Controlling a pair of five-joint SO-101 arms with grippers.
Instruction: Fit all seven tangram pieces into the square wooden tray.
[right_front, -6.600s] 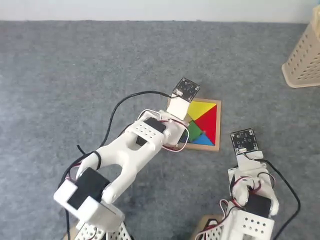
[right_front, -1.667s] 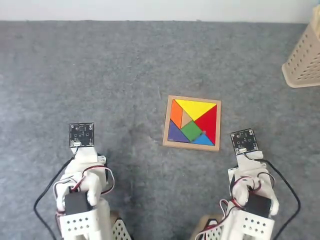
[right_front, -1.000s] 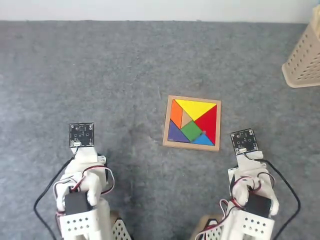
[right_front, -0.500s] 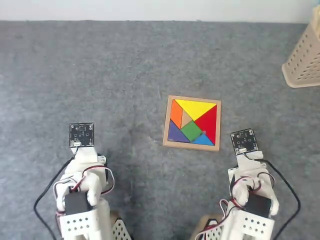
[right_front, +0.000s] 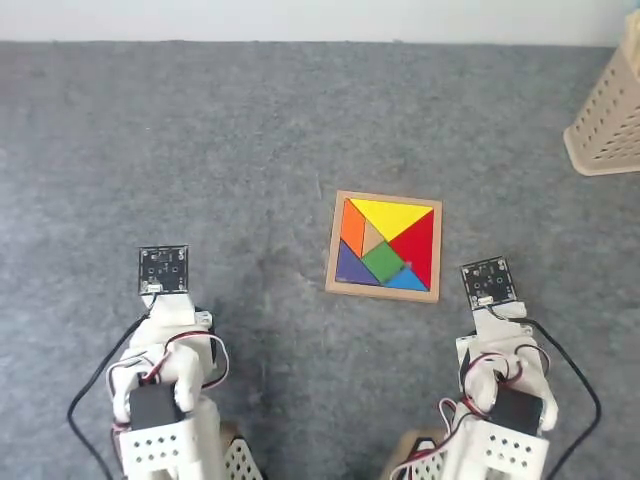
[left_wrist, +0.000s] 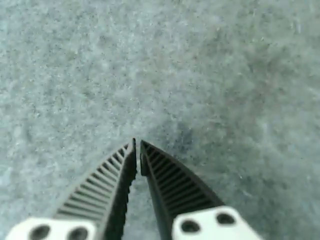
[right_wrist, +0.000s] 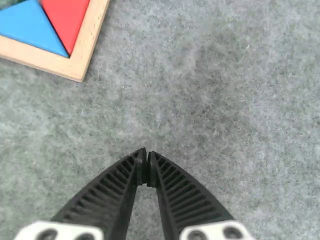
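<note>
The square wooden tray (right_front: 332, 240) lies on the grey carpet near the middle, holding yellow (right_front: 390, 215), red (right_front: 418, 248), orange (right_front: 353, 230), purple (right_front: 350, 266), green (right_front: 383, 263), blue (right_front: 406, 281) and tan (right_front: 373, 237) pieces. The green piece looks slightly tilted over its neighbours. Both arms are folded back at the near edge. My left gripper (left_wrist: 137, 146) is shut over bare carpet, holding nothing. My right gripper (right_wrist: 146, 152) is shut too, with the tray's corner (right_wrist: 75, 67) showing the blue (right_wrist: 27, 25) and red (right_wrist: 67, 15) pieces a short way ahead.
A cream perforated basket (right_front: 610, 110) stands at the far right edge. The left arm's base (right_front: 160, 400) and the right arm's base (right_front: 500, 400) sit at the near edge. A pale wall strip runs along the far edge of the carpet.
Several seconds ago the left arm stretched over the tray; it has since folded back to the near left. In the last two seconds nothing has moved.
</note>
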